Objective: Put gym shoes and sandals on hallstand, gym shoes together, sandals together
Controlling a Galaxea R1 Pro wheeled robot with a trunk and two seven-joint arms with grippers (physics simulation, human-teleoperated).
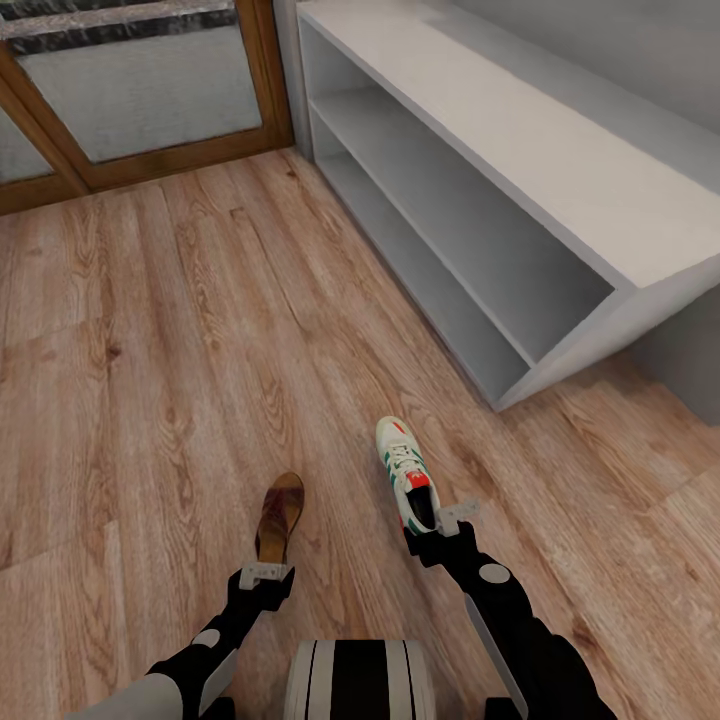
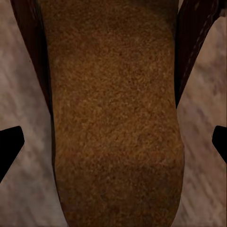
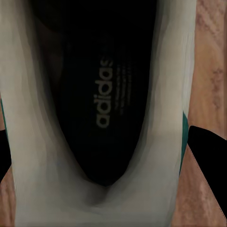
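- The left gripper [image 1: 266, 572] sits at the heel of a dark brown sandal [image 1: 279, 516]; in the left wrist view its fingertips [image 2: 10, 146] stand on either side of the tan insole [image 2: 116, 118], seemingly closed on the heel, though whether they press it I cannot tell.
- The right gripper [image 1: 440, 520] sits at the heel of a cream gym shoe [image 1: 405, 468] with green stripes; the right wrist view looks into its dark opening, and real contact is likewise unclear.
- Both shoes lie near the robot over the wood floor [image 1: 150, 380], well apart from each other.
- The hallstand [image 1: 560, 160] stands far right, its top and shelves bare.
- I judge this the carrying step: next, move toward the rack and set each shoe on a level, leaving room beside it for its mate.
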